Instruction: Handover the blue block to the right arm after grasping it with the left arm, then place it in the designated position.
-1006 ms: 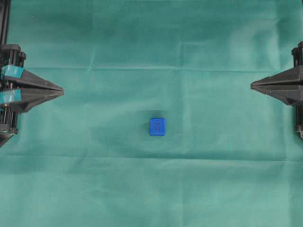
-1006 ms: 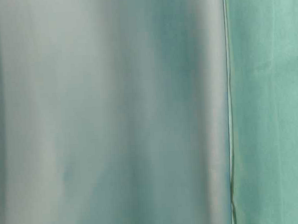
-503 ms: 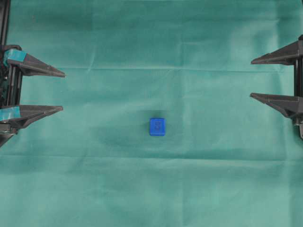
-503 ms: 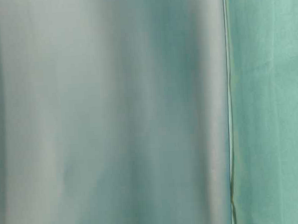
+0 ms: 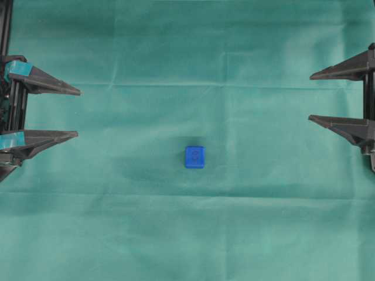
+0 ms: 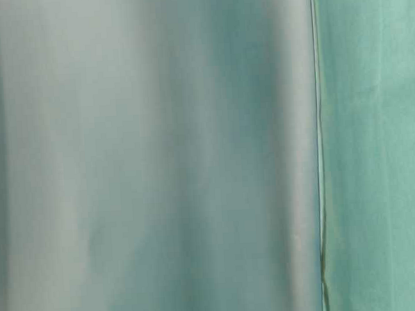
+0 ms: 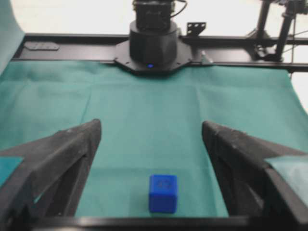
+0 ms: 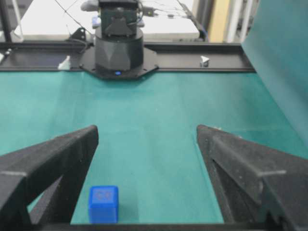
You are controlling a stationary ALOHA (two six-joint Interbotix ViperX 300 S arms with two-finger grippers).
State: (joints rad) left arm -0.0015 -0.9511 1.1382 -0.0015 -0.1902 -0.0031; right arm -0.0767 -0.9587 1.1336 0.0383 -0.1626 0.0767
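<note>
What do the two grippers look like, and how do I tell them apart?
Both are black, each with two long fingers tapering to points. The left gripper has teal tape wrapped round the base of each finger. The right gripper has plain black fingers with no tape; close up their surface looks rough.

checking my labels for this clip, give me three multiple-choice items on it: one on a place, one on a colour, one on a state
1. Where is the small bright blue cube?
A. on the green cloth between both arms
B. in the left hand
C. in the right hand

2. What colour is the tape on the left hand?
A. red
B. teal
C. yellow

3. How does the plain black right hand stand?
A. shut on the cube
B. shut, empty
C. open, empty

Key: 1 A, it lies alone mid-cloth; 2 B, teal bands wrap both fingers; 3 C, its fingers are spread with nothing between.
</note>
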